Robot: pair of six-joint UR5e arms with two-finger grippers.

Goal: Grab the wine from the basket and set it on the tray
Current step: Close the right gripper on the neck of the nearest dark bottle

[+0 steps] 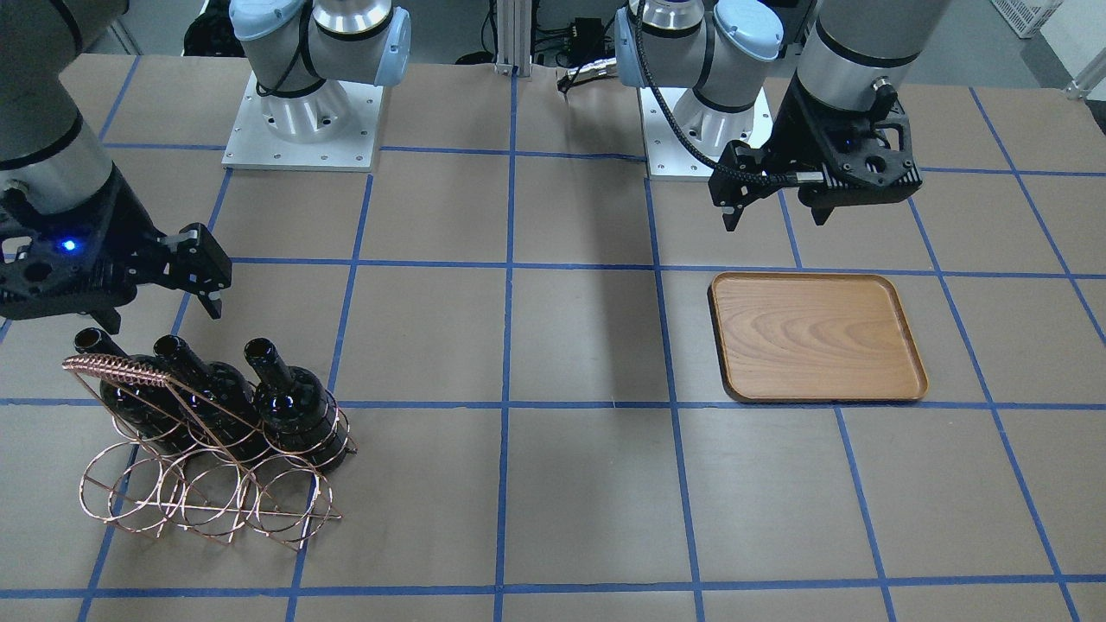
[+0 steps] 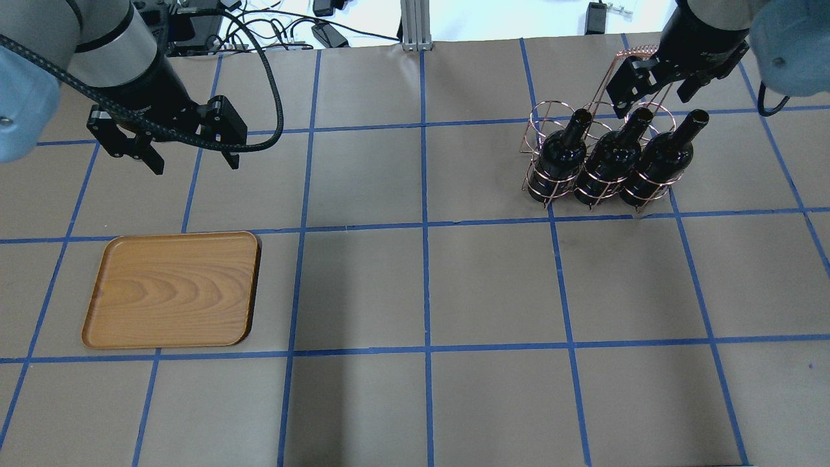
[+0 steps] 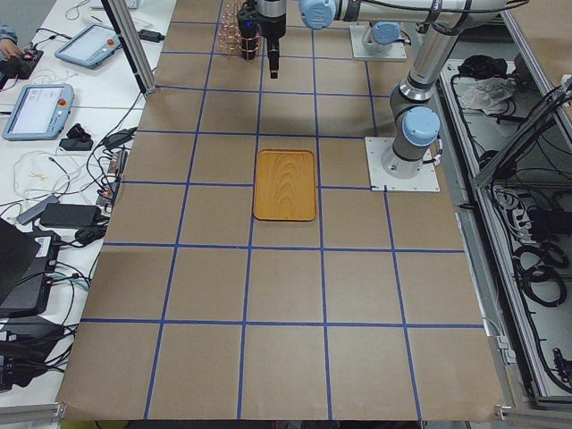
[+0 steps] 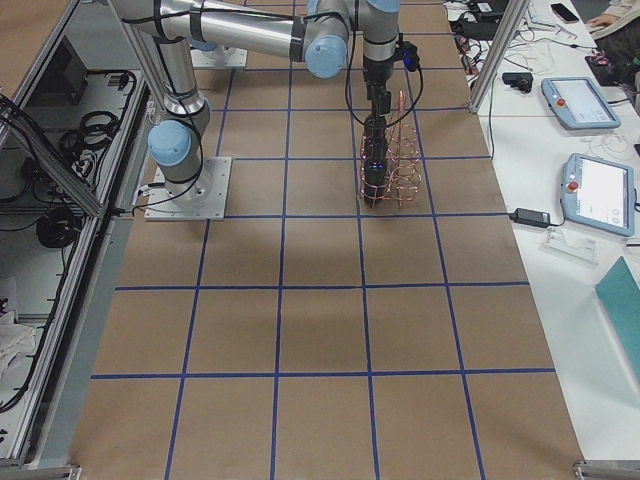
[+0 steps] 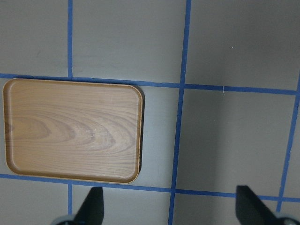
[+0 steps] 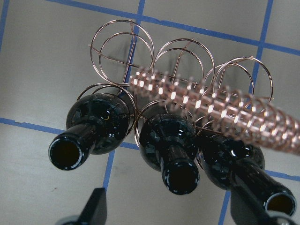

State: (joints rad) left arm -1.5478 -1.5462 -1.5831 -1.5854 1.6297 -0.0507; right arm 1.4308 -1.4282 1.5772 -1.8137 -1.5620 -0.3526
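Note:
Three near-black wine bottles (image 2: 609, 159) stand upright in one row of the copper wire basket (image 2: 548, 117), necks pointing up. They also show in the front view (image 1: 298, 406) and the right wrist view (image 6: 98, 124). My right gripper (image 2: 655, 91) is open and empty, just above the bottle mouths and the coiled handle (image 6: 225, 103); it holds nothing. The wooden tray (image 2: 172, 288) lies bare on the other side of the table. My left gripper (image 2: 194, 162) is open and empty, hovering just beyond the tray's far edge, and its wrist view shows the tray (image 5: 70, 129) below.
The table is covered in brown paper with a blue tape grid (image 2: 425, 227). The arm bases (image 1: 302, 121) stand at the robot's edge. Several table squares separate the basket from the tray. Tablets and cables lie on side benches (image 3: 45, 107).

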